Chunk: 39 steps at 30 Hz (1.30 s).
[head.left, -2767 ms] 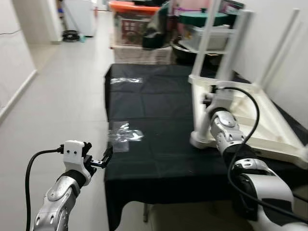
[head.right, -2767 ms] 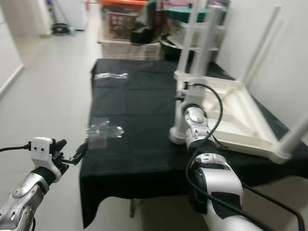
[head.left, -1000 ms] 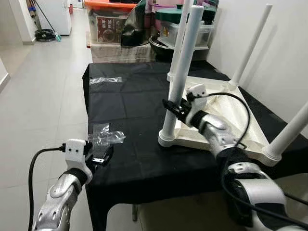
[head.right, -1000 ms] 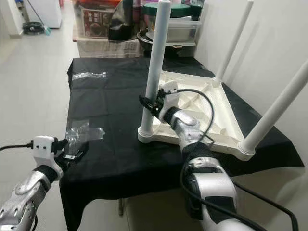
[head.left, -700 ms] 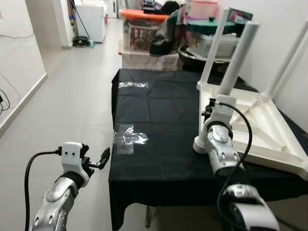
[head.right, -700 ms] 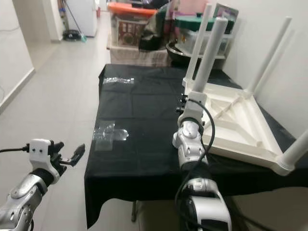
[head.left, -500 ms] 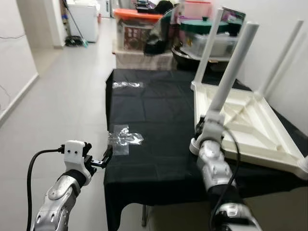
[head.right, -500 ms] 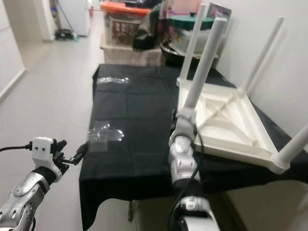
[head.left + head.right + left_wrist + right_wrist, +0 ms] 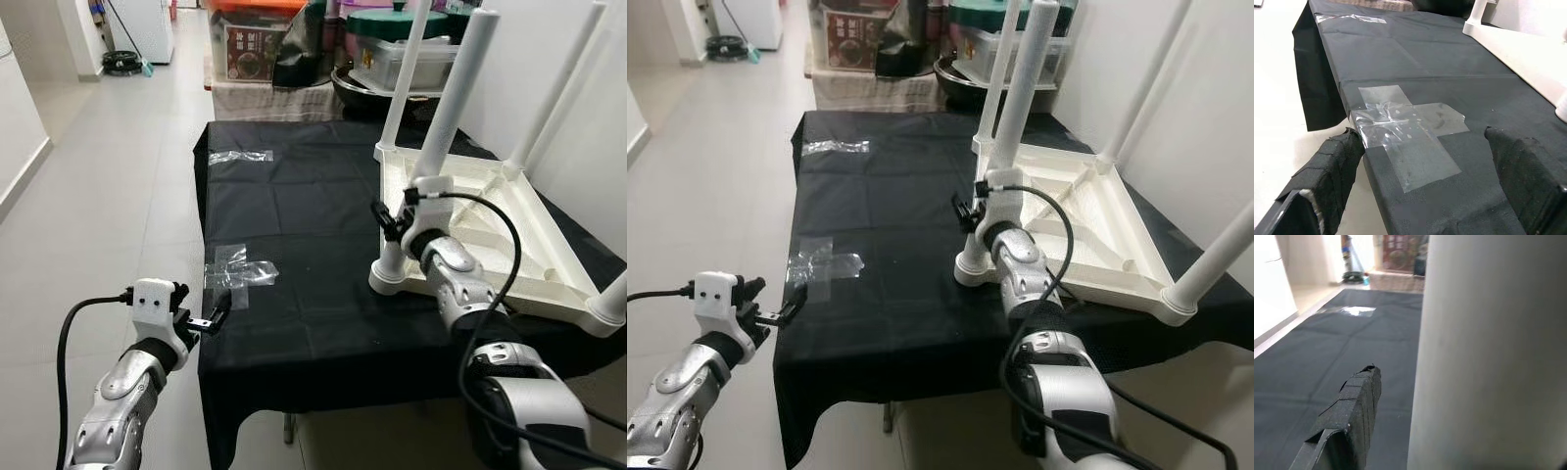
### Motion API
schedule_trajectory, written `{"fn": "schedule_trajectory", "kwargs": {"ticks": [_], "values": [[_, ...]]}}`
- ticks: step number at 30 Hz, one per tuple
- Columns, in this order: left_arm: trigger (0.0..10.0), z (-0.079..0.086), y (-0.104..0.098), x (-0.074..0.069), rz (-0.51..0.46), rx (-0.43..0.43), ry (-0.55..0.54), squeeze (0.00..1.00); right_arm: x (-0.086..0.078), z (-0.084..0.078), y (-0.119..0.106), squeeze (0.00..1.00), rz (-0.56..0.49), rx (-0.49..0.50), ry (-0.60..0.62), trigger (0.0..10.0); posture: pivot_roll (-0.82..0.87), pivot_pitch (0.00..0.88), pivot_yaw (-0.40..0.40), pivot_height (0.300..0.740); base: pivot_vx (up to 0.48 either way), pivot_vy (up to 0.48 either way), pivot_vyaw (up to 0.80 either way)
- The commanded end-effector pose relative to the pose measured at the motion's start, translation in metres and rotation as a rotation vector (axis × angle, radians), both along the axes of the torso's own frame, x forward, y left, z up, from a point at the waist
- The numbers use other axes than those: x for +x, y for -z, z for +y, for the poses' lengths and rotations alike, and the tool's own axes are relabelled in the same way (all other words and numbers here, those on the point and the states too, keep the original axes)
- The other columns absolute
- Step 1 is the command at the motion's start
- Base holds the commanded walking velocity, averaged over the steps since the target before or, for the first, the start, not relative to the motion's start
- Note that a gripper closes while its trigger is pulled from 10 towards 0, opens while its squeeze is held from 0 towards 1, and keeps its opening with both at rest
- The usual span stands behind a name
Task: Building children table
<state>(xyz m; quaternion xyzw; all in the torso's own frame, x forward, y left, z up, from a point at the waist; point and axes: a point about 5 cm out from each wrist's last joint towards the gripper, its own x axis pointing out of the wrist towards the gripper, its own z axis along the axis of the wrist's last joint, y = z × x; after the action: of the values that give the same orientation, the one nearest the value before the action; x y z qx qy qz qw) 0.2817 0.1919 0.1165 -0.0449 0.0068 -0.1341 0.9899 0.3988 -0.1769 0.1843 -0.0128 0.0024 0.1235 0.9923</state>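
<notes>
One table leg [image 9: 431,176] with an open gripper near its base.
The right gripper [image 9: 390,223] is open beside it at the upturned children's table's [image 9: 509,235] front-left corner, on the black-clothed desk [image 9: 304,225]; steady twisting suits. The left gripper [image 9: 214,315] waits spread by the desk's left edge.

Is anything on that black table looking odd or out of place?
The white children's table lies upside down on the black cloth, legs pointing up; the right gripper is at its nearest leg. Crinkled clear tape sticks near the cloth's edge by the left gripper.
</notes>
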Motion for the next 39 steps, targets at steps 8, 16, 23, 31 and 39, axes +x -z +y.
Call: {"fn": "schedule_trajectory", "kwargs": {"ticks": [8,16,23,31,39], "values": [[10.0,0.005,0.001,-0.002,0.008,0.016,-0.009,0.0,-0.003,0.028,0.004,0.0,0.003,-0.022,-0.308,0.0,0.08,0.0,-0.106,0.74,0.0,0.0,0.0],[10.0,0.006,0.001,-0.004,0.011,0.02,-0.012,0.0,0.001,0.026,0.009,0.0,0.001,-0.036,-0.12,0.0,0.08,0.0,-0.098,0.74,0.0,0.0,0.0],[10.0,0.004,0.0,-0.002,0.009,0.021,-0.004,0.0,-0.03,-0.012,0.075,0.0,0.213,-0.183,0.719,0.0,0.08,0.0,-0.092,0.74,0.0,0.0,0.0],[10.0,0.004,0.001,0.0,0.01,0.017,-0.011,0.0,-0.039,0.008,0.064,0.0,0.078,-0.228,0.672,10.0,0.06,0.0,-0.095,0.74,0.0,0.0,0.0],[10.0,0.004,0.002,0.0,0.007,0.012,-0.015,0.0,-0.016,-0.002,0.023,0.0,-0.027,-0.17,0.65,10.0,0.06,0.0,-0.099,0.74,0.0,0.0,0.0]]}}
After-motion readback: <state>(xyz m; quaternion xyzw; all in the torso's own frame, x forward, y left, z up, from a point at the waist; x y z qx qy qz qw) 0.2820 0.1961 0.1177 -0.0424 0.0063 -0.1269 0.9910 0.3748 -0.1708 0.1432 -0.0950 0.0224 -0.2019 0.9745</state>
